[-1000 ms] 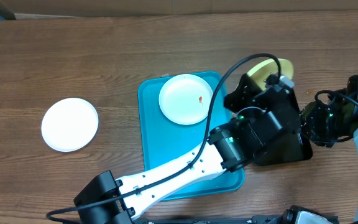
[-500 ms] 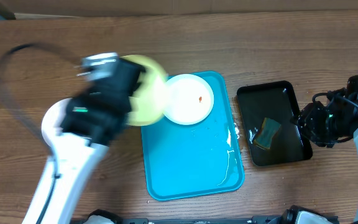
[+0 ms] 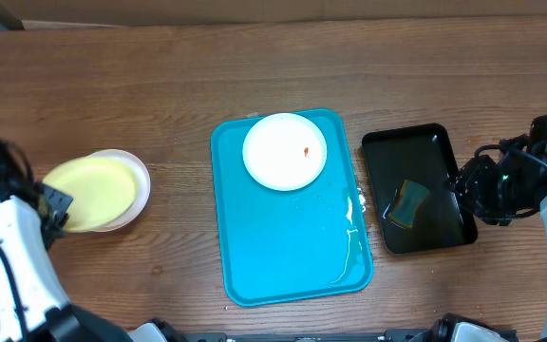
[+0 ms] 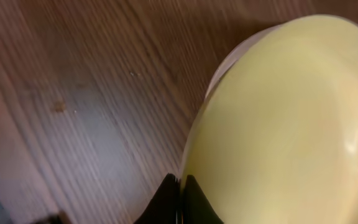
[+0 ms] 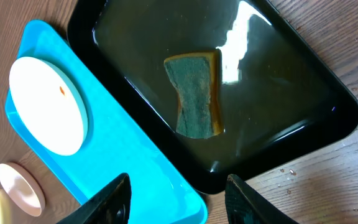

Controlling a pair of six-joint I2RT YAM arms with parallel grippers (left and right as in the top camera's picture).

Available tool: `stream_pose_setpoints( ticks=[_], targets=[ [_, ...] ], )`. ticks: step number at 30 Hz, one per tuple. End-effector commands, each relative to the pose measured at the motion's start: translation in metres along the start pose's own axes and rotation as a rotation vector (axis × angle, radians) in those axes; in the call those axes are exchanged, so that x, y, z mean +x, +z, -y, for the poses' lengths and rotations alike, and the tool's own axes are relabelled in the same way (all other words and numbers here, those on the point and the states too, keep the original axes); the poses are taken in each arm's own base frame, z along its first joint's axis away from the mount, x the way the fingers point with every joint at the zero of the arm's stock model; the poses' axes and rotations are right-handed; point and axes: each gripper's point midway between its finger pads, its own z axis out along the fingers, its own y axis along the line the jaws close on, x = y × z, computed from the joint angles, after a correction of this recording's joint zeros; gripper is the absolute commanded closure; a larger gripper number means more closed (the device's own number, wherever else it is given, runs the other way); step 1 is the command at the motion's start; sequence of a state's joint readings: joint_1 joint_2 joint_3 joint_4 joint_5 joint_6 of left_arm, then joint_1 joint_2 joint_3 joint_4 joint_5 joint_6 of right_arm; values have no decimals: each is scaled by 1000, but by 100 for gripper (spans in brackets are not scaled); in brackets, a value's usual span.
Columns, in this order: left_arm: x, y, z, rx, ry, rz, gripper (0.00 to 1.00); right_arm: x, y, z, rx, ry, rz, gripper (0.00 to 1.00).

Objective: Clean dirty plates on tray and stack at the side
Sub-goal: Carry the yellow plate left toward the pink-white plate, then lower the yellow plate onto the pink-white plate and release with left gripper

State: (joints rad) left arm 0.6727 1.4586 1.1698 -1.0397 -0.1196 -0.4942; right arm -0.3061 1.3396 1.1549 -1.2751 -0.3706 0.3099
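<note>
Brown wood tabletop [image 3: 160,85]. Left fingers [image 4: 164,205] are pinched shut on the rim of the yellow plate [image 4: 291,124]. That plate overlaps a white plate [image 3: 142,176] at the far left. Right fingers [image 5: 112,202] are spread open and empty, over the right edge of the black tray [image 5: 291,74], with a sponge [image 5: 197,93] lying inside it. The blue tray [image 3: 283,247] sits in the middle, well apart from the left pair. It holds a second white plate [image 3: 278,152] at its far end, with a red smear [image 3: 306,150] on it.

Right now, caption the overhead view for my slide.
Left gripper holds yellow plate over a white plate; one smeared plate sits on the tray.
</note>
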Motion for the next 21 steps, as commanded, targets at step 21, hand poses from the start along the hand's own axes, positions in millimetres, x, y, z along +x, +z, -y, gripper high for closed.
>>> stream_pose_setpoints(
  ticks=[21],
  targets=[
    [48,-39,74,132,346,-48,40,-1,-8,-5,-19,-31,15,49]
  ],
)
